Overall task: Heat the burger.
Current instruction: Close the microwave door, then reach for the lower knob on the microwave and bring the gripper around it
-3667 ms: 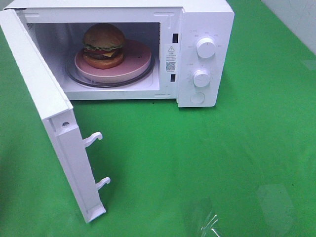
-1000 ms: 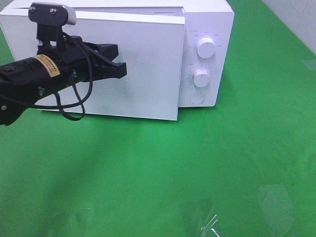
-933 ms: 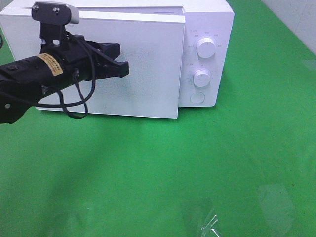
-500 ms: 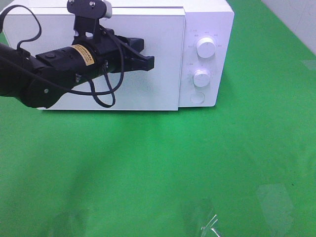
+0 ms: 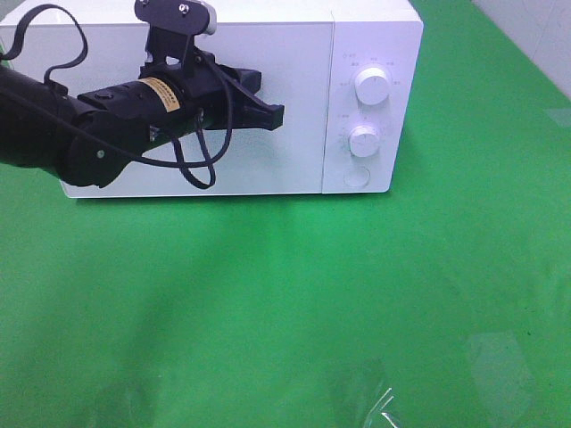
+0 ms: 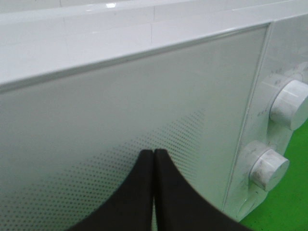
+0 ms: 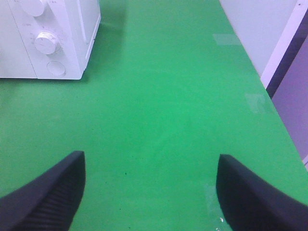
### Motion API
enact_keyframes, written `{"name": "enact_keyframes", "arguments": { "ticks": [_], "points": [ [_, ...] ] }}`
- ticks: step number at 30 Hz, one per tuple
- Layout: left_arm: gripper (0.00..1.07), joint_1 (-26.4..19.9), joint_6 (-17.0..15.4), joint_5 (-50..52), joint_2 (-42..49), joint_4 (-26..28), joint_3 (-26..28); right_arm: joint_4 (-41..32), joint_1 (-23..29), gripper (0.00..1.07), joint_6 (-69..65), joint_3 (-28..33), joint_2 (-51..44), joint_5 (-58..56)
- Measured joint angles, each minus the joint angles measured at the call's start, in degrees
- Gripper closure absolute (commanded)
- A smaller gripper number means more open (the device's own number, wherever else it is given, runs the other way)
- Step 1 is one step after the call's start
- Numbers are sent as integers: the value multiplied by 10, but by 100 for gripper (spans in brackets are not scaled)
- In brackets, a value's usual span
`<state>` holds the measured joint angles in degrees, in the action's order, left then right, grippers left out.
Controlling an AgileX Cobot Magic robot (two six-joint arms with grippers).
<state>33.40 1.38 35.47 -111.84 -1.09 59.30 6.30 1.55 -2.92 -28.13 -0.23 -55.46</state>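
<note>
The black left gripper (image 5: pixel 278 113) is fully closed with nothing between its fingers. Its tips are placed on, or just in front of, the flat white door (image 5: pixel 294 165) of the white box-shaped microwave oven (image 5: pixel 375 36), and this door is shut. The burger is not visible; it is judged to lie behind the door, to the left of the tips. The upper round white knob (image 5: pixel 372 86) and the lower round white knob (image 5: pixel 364 141) are found near the tips, toward the right arm's side. The right gripper (image 7: pixel 149 163) stands wide open and empty over the green mat (image 7: pixel 159 96), well apart from the oven, so the left arm is judged nearer to the knobs.
</note>
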Motion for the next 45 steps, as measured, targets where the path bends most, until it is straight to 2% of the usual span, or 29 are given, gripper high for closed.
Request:
{"name": "enact_keyframes", "arguments": {
  "ticks": [6,8,10,13,14,15,16,17,18,19,20,21,24,25,28,32,38,42,43,44,45],
  "points": [
    [107,-1,9,-14,3,5,0,-1,0,32,0,0,0,0],
    [107,-1,9,-42,11,11,1,-1,0,32,0,0,0,0],
    [107,4,9,-125,37,44,7,-1,0,32,0,0,0,0],
    [107,6,9,-139,42,51,8,-1,0,32,0,0,0,0],
    [104,17,9,-195,64,61,11,-1,0,32,0,0,0,0],
    [104,17,9,-195,64,61,11,-1,0,32,0,0,0,0],
    [90,32,9,-256,80,63,12,-1,0,32,0,0,0,0],
    [90,32,9,-256,80,63,12,-1,0,32,0,0,0,0],
    [66,46,9,-306,94,63,13,-1,0,32,0,0,0,0],
    [34,60,9,-368,108,63,13,-1,0,32,0,0,0,0],
    [34,60,9,-368,108,63,13,-1,0,32,0,0,0,0],
    [7,70,9,-419,116,65,13,-1,0,32,0,0,0,0],
    [5,74,7,-445,119,67,13,-1,0,32,0,0,0,0],
    [7,82,3,-498,124,70,13,-1,0,32,0,0,0,0],
    [7,84,2,-545,131,80,13,-1,0,32,0,0,0,0],
    [7,86,1,-682,164,123,13,-1,0,32,0,0,0,0],
    [7,86,1,-794,201,123,13,-1,0,32,0,0,0,0],
    [7,60,-14,-863,233,120,13,-1,0,32,0,0,0,0],
    [7,33,-20,-893,247,116,13,-1,0,32,0,0,0,0],
    [7,33,-20,-893,247,116,13,-1,0,32,0,0,0,0],
    [7,4,-23,-913,260,109,13,-1,0,32,0,0,0,0]
  ]
}}
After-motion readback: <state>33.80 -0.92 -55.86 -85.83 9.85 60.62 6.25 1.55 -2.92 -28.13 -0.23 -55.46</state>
